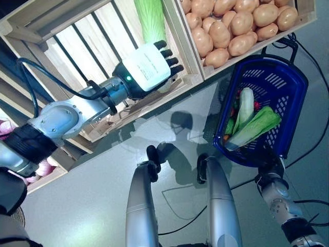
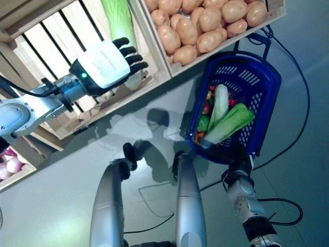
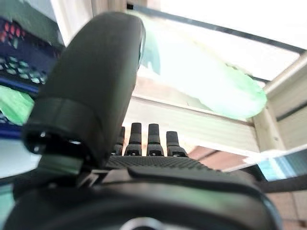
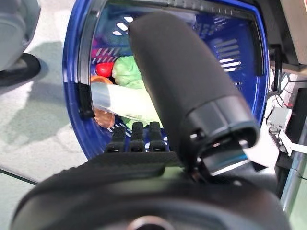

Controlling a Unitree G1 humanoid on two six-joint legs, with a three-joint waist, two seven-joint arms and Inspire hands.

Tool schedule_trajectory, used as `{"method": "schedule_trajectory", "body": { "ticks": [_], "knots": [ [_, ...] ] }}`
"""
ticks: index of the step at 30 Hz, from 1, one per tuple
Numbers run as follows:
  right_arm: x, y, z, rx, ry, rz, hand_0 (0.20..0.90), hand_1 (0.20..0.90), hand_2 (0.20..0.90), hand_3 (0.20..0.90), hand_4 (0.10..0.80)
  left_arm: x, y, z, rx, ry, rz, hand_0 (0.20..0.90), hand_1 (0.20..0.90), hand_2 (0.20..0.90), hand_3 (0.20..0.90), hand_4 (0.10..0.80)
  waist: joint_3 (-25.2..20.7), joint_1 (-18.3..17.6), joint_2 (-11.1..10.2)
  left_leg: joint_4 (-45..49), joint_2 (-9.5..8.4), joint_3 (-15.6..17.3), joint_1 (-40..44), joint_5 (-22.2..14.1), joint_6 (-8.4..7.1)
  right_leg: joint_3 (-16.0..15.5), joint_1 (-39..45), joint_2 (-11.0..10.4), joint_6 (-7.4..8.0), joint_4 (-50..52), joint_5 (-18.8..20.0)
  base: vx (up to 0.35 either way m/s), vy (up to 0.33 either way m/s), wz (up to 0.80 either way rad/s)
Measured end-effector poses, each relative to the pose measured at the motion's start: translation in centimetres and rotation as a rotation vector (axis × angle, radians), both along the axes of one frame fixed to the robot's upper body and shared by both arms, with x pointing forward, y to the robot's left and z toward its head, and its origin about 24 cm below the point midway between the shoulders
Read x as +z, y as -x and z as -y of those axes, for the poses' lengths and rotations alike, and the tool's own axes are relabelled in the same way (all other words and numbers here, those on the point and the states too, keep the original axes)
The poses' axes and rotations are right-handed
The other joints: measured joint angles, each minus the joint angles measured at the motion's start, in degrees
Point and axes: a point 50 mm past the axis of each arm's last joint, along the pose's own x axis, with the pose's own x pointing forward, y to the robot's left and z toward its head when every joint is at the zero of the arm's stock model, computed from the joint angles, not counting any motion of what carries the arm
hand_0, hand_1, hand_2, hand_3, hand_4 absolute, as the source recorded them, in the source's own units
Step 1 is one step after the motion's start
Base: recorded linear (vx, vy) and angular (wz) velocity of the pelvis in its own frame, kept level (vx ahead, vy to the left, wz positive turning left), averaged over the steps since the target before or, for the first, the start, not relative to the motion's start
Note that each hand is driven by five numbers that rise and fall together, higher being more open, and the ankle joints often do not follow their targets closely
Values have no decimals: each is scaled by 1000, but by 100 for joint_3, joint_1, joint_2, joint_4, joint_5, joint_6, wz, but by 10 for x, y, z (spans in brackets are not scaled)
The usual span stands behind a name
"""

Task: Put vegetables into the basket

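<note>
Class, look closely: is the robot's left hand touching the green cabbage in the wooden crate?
Cannot tell. The left wrist view shows the left hand just short of the cabbage, with no plain contact or gap.

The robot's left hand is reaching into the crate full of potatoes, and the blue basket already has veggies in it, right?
Not quite. In the left eye view the left hand reaches into the slatted crate holding the long green vegetable; the potatoes are in the next crate. The blue basket does already hold vegetables.

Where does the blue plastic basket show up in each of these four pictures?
Left eye view: blue plastic basket at right, beside the potato crate.
Right eye view: right of centre, below the same crate.
Left wrist view: sliver at the left edge.
Right wrist view: fills the middle.
Shared landmark: the green leafy vegetable inside.
</note>
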Motion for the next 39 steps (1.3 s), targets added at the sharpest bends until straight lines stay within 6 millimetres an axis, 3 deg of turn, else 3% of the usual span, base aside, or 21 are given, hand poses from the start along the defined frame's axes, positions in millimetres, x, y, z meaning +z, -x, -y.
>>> {"method": "schedule_trajectory", "body": {
  "ticks": [15,21,35,39],
  "knots": [
    [5,-2,-2,15,0,21,900,900,900,900,800,-22,-22,-44,243,-179,-24,900,900,900,900,800,1,-77,-36,-17,23,34,-50,7,33,11,-76,2,0,-28,1,0,0,0],
    [11,-3,-5,28,-2,50,900,900,900,900,800,-17,-21,-65,125,-168,195,900,900,900,900,800,0,-87,-160,153,111,93,-129,-109,54,28,-143,26,6,-2,2,21,56,-9],
    [18,-6,-11,59,-7,73,900,900,900,900,800,-21,-11,-44,-153,-111,281,900,900,900,900,800,0,-142,-188,295,178,223,-213,-212,83,117,-303,20,30,86,13,14,24,-5],
    [20,-7,-13,72,-8,74,900,900,900,900,800,-22,-11,-39,-162,-114,267,900,900,900,900,800,0,-204,-188,346,184,224,-246,-224,88,131,-338,21,30,123,12,0,0,0]
  ]
}}
